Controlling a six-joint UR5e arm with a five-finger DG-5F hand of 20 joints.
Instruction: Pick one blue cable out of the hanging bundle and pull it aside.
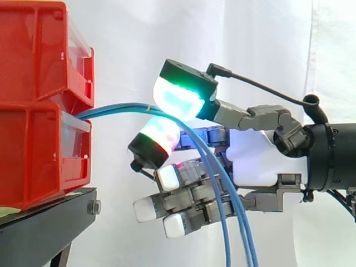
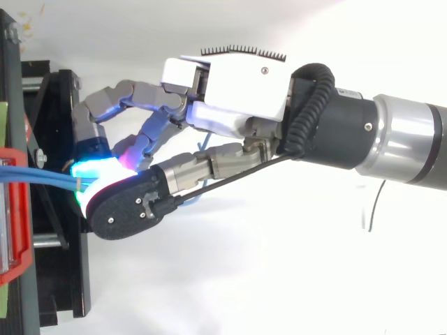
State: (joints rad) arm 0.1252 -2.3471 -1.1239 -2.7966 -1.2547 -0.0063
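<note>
Blue cables (image 1: 111, 110) cut off below, hand (image 1: 261, 156) pinching them between glowing pads (image 1: 178, 97), ends hidden among red bins (image 1: 33, 139).

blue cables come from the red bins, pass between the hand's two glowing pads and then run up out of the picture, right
Not quite: past the pads of the hand the blue cables hang down and leave at the bottom edge, as the side view shows. Coming from the red bins and passing between the pads is right.
</note>
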